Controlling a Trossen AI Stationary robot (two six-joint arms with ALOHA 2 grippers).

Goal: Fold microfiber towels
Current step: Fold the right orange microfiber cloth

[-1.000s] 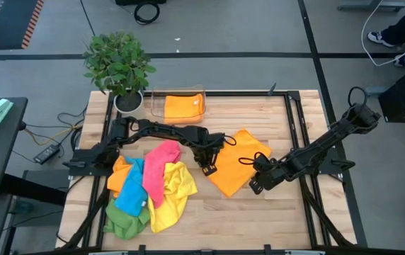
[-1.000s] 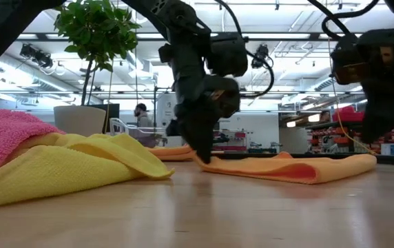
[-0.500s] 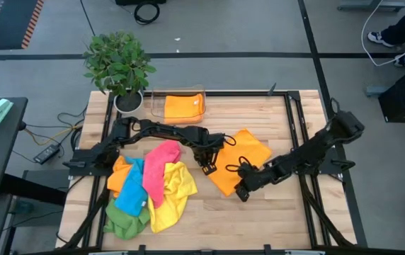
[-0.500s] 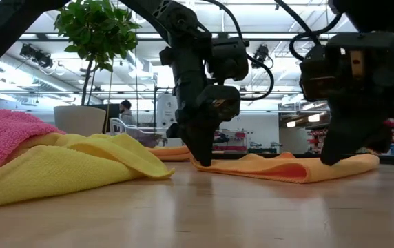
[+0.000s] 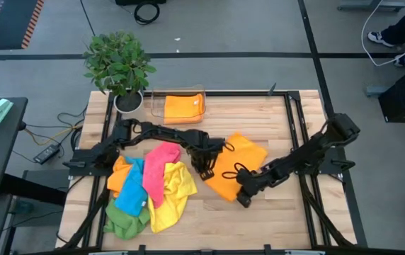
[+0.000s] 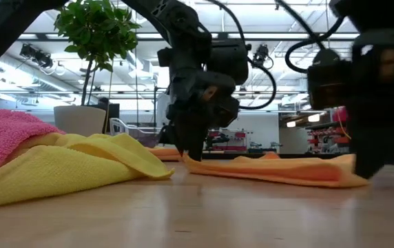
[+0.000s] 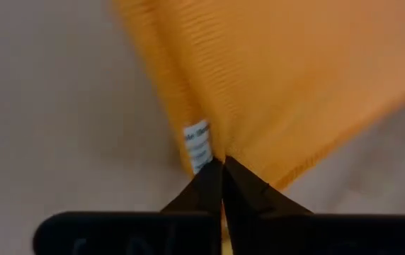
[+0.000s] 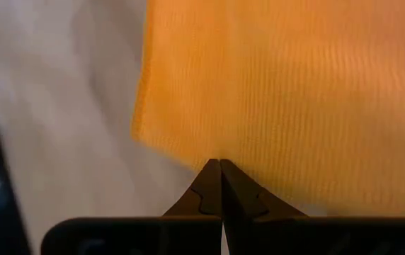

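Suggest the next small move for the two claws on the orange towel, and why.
Probably keep both claws shut and drag the orange towel a little further toward the near table edge to flatten it. The left claw pinches one corner by the label; the right claw is shut but empty at the near edge. In the low view the towel still ripples, and the pile of towels lies close on the left.

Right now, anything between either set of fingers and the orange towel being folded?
Nothing visible. The left gripper is shut on the orange towel; the right gripper is shut but empty at its near edge. The pile of towels lies apart to one side, and the clear tray sits at the far edge.
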